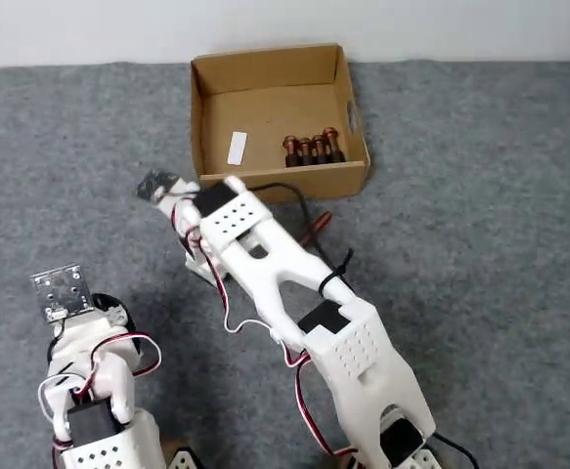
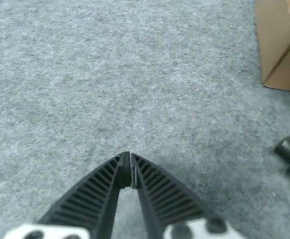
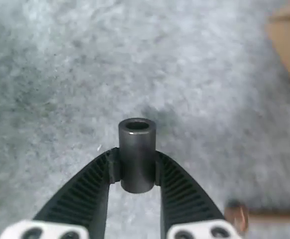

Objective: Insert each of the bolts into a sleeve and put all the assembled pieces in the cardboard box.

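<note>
While the right claw (image 3: 137, 162) grips a dark sleeve (image 3: 137, 137) on its side, a copper bolt (image 3: 239, 215) lies loose near it and four assembled pieces (image 1: 312, 149) sit in the cardboard box (image 1: 278, 184). Next, I'd say, the left claw (image 2: 130, 169), closed on nothing, should fetch that bolt.

Whole surface is a fuzzy grey carpet-type mat (image 1: 480, 254), kinda speckled up close. Along the far edge there's a plain white strip (image 1: 69, 29), wall or board, can't tell. Lighting's soft, with faint shadows.

readable text: none | white sticker (image 1: 237, 148) on cardboard box (image 1: 265, 68) floor: unreadable
</note>
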